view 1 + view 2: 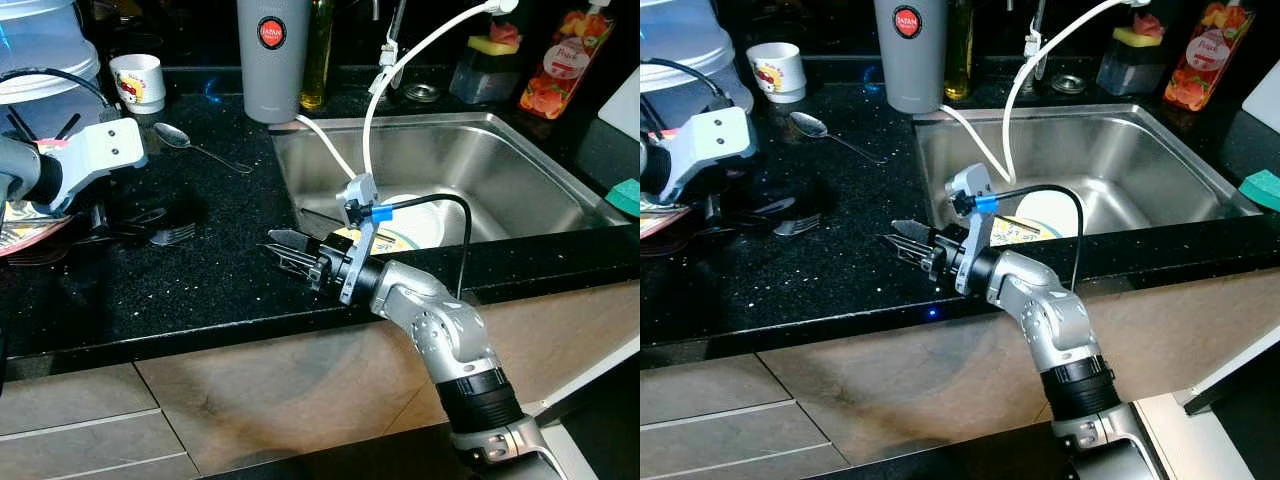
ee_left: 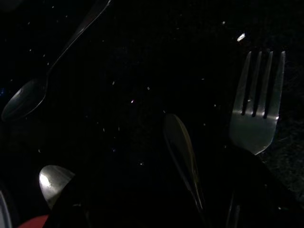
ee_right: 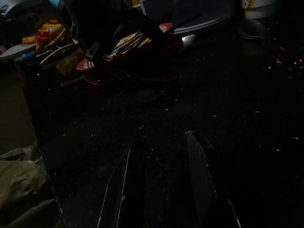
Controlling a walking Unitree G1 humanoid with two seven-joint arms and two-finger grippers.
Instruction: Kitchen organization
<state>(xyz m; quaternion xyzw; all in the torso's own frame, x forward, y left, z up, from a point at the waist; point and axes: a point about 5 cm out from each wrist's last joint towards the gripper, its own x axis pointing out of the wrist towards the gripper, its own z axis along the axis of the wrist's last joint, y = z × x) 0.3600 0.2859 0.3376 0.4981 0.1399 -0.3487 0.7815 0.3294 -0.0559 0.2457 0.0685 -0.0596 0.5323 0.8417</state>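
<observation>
Cutlery lies along the worktop's left edge: fork point(image 1: 172, 234) just beside your left gripper point(image 1: 120, 218), whose fingers' spread you cannot tell. Right gripper point(image 1: 283, 250) hovers empty near the front edge, fingers apart. Lower the left squarely over the fork's handle.

- We see a black speckled counter point(image 1: 200, 280) with a steel sink point(image 1: 520, 160) set into it.
- A spoon point(image 1: 195, 145) lies on the counter left of the sink; a fork point(image 1: 172, 235) lies nearer the front edge.
- A white cup point(image 1: 138, 82) stands at the back left, and a grey tumbler point(image 1: 272, 60) stands by the sink's back left corner.
- A glass bottle point(image 1: 318, 55) stands just beside the tumbler.
- An orange bottle point(image 1: 565, 62) stands behind the sink, on the right.
- A green sponge point(image 1: 625, 195) lies on the counter's right end.
</observation>
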